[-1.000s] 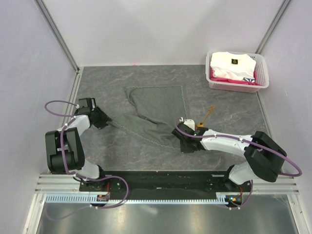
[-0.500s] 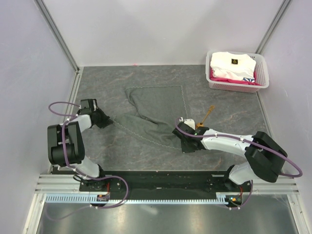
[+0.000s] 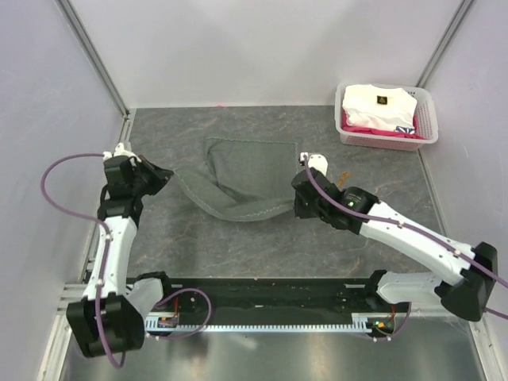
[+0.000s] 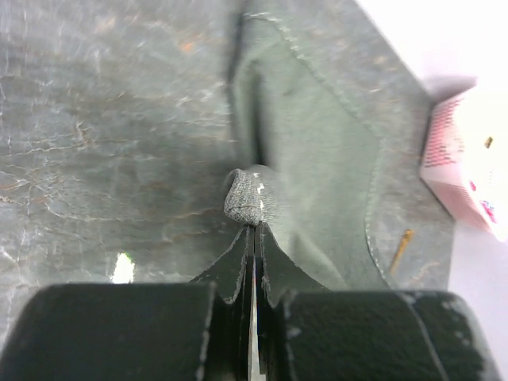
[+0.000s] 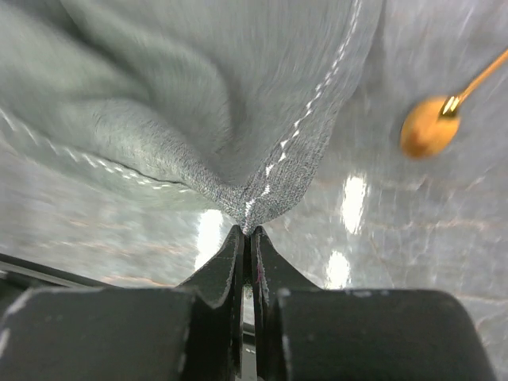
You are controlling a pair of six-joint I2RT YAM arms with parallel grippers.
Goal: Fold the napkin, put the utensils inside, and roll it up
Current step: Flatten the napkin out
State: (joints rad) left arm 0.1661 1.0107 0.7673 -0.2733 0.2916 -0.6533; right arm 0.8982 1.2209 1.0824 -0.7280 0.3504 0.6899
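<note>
The left gripper [image 4: 254,232] is clamped on a corner of the napkin [image 4: 317,143], a small wad of hem poking out past its closed fingertips; the right gripper [image 5: 246,232] is likewise pinched tight on another corner, where the pale stitching meets the jaws. From above, the cloth's near edge runs in a sagging curve between the two grippers, while its far part lies flat on the grey table [image 3: 198,238], near the middle. The gold spoon [image 5: 426,127] lies on the tabletop just right of the napkin, apart from the cloth and untouched. At the far right corner stands a white basket [image 3: 429,119] holding a folded white garment [image 3: 377,107]
</note>
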